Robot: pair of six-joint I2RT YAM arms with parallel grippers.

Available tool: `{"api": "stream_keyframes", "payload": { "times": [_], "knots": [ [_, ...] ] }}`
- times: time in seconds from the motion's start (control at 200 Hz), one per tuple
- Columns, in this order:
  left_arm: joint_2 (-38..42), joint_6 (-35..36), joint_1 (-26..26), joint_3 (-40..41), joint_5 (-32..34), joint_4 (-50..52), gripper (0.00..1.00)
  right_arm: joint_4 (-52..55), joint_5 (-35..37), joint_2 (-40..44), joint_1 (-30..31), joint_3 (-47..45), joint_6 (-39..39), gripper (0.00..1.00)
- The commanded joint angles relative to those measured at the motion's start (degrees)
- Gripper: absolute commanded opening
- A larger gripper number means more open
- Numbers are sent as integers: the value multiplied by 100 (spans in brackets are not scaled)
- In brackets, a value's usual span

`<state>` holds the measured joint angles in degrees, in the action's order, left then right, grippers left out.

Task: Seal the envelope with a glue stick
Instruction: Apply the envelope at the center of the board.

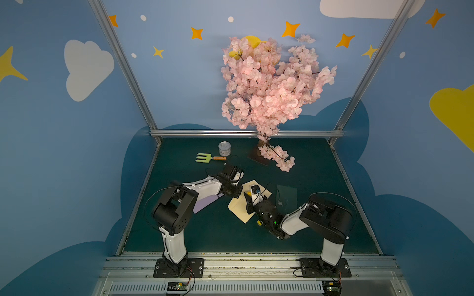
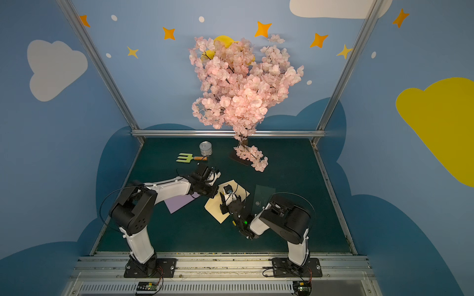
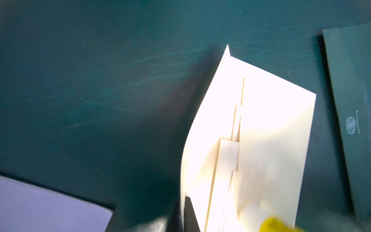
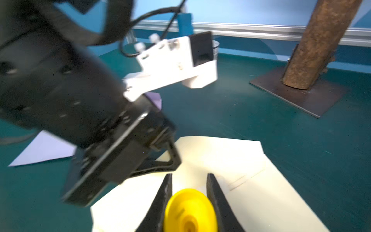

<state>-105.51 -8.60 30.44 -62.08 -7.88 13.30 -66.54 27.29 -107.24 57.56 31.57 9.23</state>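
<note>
The right gripper is closed narrowly on the glue stick. Its two dark fingers press the yellow barrel from either side, and the round yellow end faces the wrist camera. In the left wrist view the stick reaches over the envelope. Its pale end seems to lie against the paper near the fold, though that corner is blurred.

The left gripper is shut on the edge of the flap. The flap curves up off the surface while the rest of the envelope lies flat.

In both top views the cream envelope sits askew in the middle of the surface. It lies between the two arms, with both grippers over its far half.

A lilac envelope lies just beside it on the robot's left, partly under the left arm. A dark green envelope with a small pale emblem lies near it on the right, apart from it.

Farther back stand a tin and a green hand fork. To their right stands a pink blossom tree on a flat dark base.
</note>
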Motion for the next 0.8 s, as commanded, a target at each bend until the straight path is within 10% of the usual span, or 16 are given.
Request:
{"api": "stream_keyframes", "payload": {
  "times": [0.0, 0.796],
  "knots": [
    [-77, -36, 68, 77, -91, 32, 2, 845, 315, -235, -397, -4, 201, 0],
    [-185, -63, 94, -70, -127, 94, 2, 1293, -243, 151, 29, 52, 247, 0]
  ]
}}
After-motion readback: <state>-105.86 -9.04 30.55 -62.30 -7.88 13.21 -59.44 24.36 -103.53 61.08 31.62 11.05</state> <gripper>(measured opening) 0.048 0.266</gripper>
